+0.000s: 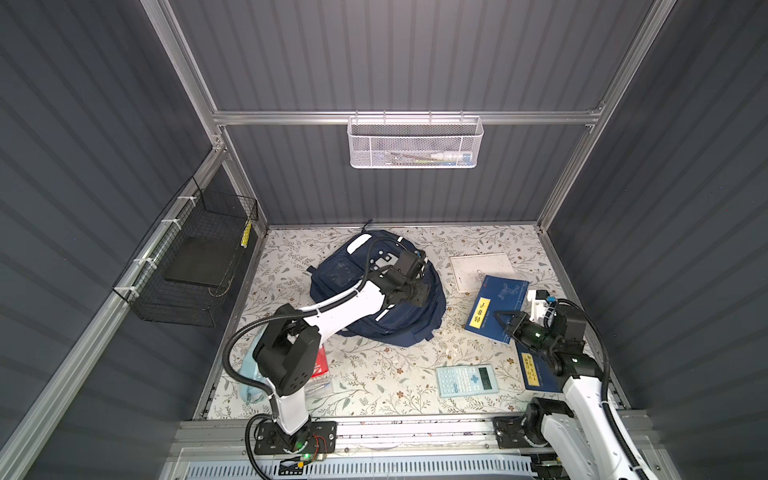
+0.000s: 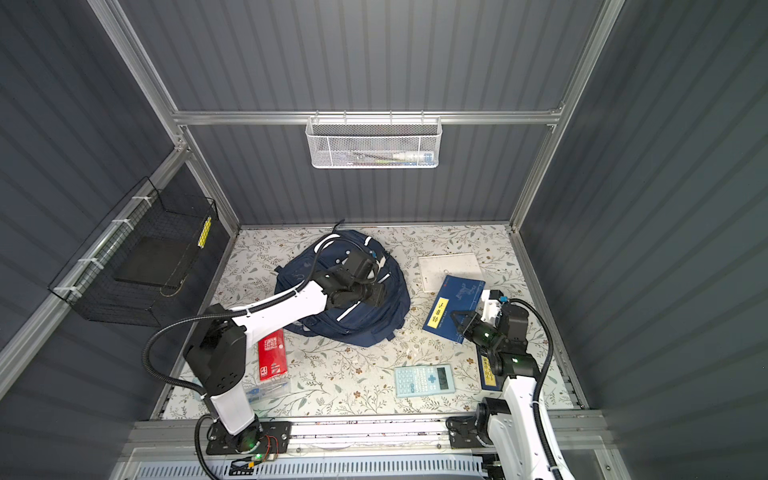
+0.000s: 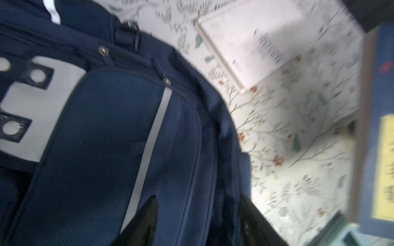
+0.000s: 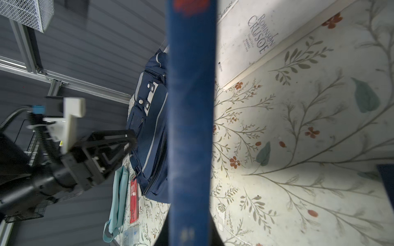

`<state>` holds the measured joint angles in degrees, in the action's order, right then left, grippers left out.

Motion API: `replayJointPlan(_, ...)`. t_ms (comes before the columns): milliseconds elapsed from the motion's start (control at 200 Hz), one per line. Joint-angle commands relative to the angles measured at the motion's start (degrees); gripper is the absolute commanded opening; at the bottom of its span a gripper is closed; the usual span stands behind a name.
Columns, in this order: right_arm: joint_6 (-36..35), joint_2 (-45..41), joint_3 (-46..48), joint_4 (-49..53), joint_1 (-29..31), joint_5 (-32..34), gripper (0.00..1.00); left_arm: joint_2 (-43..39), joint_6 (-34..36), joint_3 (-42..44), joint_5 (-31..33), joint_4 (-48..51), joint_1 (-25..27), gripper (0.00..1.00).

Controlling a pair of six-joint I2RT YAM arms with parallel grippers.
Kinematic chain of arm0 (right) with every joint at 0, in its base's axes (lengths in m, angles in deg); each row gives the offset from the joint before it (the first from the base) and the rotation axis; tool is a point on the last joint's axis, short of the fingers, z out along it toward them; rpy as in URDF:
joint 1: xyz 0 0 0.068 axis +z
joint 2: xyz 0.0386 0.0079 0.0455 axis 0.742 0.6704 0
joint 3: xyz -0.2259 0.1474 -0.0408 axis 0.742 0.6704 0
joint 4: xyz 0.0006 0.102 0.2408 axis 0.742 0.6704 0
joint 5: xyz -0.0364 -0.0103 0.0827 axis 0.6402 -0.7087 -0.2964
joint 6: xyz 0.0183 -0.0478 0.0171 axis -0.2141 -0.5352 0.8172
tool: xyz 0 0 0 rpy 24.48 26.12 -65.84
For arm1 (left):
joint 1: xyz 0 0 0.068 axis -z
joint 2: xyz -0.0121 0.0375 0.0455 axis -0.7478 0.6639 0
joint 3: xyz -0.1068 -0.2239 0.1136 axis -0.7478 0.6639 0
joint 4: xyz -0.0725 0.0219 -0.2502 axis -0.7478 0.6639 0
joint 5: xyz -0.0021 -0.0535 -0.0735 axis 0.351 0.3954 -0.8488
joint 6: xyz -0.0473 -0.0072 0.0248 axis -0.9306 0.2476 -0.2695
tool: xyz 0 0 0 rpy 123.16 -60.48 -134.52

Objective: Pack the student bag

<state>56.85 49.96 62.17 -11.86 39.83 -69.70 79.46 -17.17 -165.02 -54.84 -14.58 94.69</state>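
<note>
The student bag (image 1: pixel 340 286), a navy backpack with white stripes, lies flat at the back middle of the floral table in both top views (image 2: pixel 374 328). My left gripper (image 1: pixel 417 293) hovers just over its right half, open. In the left wrist view both fingers (image 3: pixel 149 213) straddle a seam of the bag (image 3: pixel 102 138) with only fabric between them. My right gripper (image 1: pixel 500 318) is shut on the near edge of a blue book with a yellow label (image 1: pixel 498 291), right of the bag. The right wrist view shows that book (image 4: pixel 189 106) edge-on between the jaws, raised over the table.
A white book (image 1: pixel 482 270) lies behind the blue one. A light-blue calculator (image 1: pixel 467 380) and another blue book (image 1: pixel 534 374) sit at front right. A red box (image 2: pixel 272 355), a clear case (image 2: pixel 266 390) and a light-blue pouch (image 4: pixel 119 191) lie front left. Wire baskets (image 1: pixel 413 143) (image 1: pixel 195 257) hang on the walls.
</note>
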Motion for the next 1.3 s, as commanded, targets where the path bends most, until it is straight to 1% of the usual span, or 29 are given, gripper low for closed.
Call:
replayJointPlan(0, 0.84, 0.05, -2.33, -4.72, 0.51, -3.71, 0.0, 2.94, 4.31, -0.53, 5.32, 6.07, 0.79, 0.69)
replayJointPlan(100, 1.38, 0.27, -2.22, -5.59, 0.96, -3.84, 0.0, 5.88, 4.34, -0.96, 11.21, 6.8, 1.09, 0.7)
replayJointPlan(130, 1.61, 0.46, -2.14, -6.14, 1.16, -3.97, 0.0, 7.07, 4.86, -1.0, 12.03, 7.19, 1.09, 0.69)
replayJointPlan(140, 1.68, 0.57, -2.15, -6.26, 1.18, -4.05, 0.0, 7.43, 5.03, -2.5, 12.15, 7.07, 1.07, 0.69)
replayJointPlan(165, 1.89, 0.77, -2.15, -6.67, 1.43, -4.23, 0.0, 8.32, 5.72, -3.07, 12.67, 6.65, 1.08, 0.67)
replayJointPlan(200, 2.16, 1.19, -2.15, -7.09, 1.84, -4.32, 0.0, 9.68, 6.19, -3.62, 13.31, 6.66, 1.02, 0.61)
replayJointPlan(220, 2.32, 1.36, -2.2, -7.36, 2.18, -4.24, 0.0, 10.34, 6.59, -4.05, 13.56, 6.84, 1.03, 0.53)
replayJointPlan(240, 2.45, 1.58, -2.31, -7.54, 2.59, -4.18, 0.0, 10.99, 6.88, -4.65, 13.59, 7.42, 1.02, 0.39)
replayJointPlan(270, 2.64, 2.09, -2.48, -7.9, 3.26, -3.88, 0.0, 11.54, 6.96, -5.59, 13.5, 8.49, 1.01, 0.11)
replayJointPlan(285, 2.77, 2.27, -2.57, -8.08, 3.7, -3.77, 0.0, 11.39, 6.97, -6.02, 13.4, 8.93, 1.05, 0.0)
replayJointPlan(365, 3.71, 3.68, -3.4, -9.05, 6.8, -2.78, 0.0, 8.02, 6.28, -6.98, 11.46, 10.19, 0.89, 0.0)
replayJointPlan(420, 4.99, 4.69, -3.9, -10.73, 9.48, -1.78, 0.0, 4.46, 5.21, -7.8, 7.89, 10.86, -0.04, 0.0)
replayJointPlan(490, 7.23, 6.17, -4.05, -14.21, 13.84, 0.49, 0.0, 0.71, 4.42, -9.84, 3.91, 12.18, -1.15, 0.0)
replayJointPlan(555, 8.93, 8.16, -4.56, -17.65, 18.25, 2.51, 0.0, -1.66, 4.06, -12.75, 1.82, 14.96, -1.92, 0.0)
replayJointPlan(640, 10.43, 11.82, -4.93, -21.52, 22.88, 5.29, 0.0, -4.34, 3.85, -14.96, -1.47, 16.26, -3.46, 0.0)
replayJointPlan(755, 13.66, 17.85, -4.95, -29.9, 25.98, 6.52, 0.0, -6.97, 3.92, -18.17, -5.14, 18.17, -7.25, 0.0)
replayJointPlan(860, 13.6, 22.65, -6.93, -33.86, 28.7, 7.83, 0.0, -8.28, 3.31, -19.45, -9.78, 18.18, -10.53, 0.0)
replayJointPlan(941, 12.92, 28.96, -9.57, -35.57, 30.53, 7.97, 0.0, -8.79, 2.04, -18.41, -13.73, 16.19, -11.38, 0.0)
replayJointPlan(1011, 14.65, 35.38, -10.94, -41.91, 31.89, 8.01, 0.0, -8.79, 1.26, -17.96, -17.1, 14.93, -11.48, 0.0)
replayJointPlan(1136, 19.27, 50.02, -17.1, -54.12, 35.05, 7.92, 0.0, -8.73, 0.12, -18.07, -19.21, 13.49, -11.82, 0.0)
replayJointPlan(1171, 18.88, 54.14, -20.48, -54.01, 36.27, 8.69, 0.0, -8.33, 0.05, -18.92, -19.65, 14.27, -12.02, 0.0)
replayJointPlan(1226, 17.91, 59.78, -26.87, -50.02, 38.31, 10.35, 0.0, -8.14, 0.09, -19.8, -19.71, 14.76, -12.01, 0.0)
replayJointPlan(1296, 19.8, 65.8, -31.94, -48.37, 40.72, 15.59, 0.0, -8.33, 0.11, -20.34, -19.0, 15.26, -12.22, 0.0)
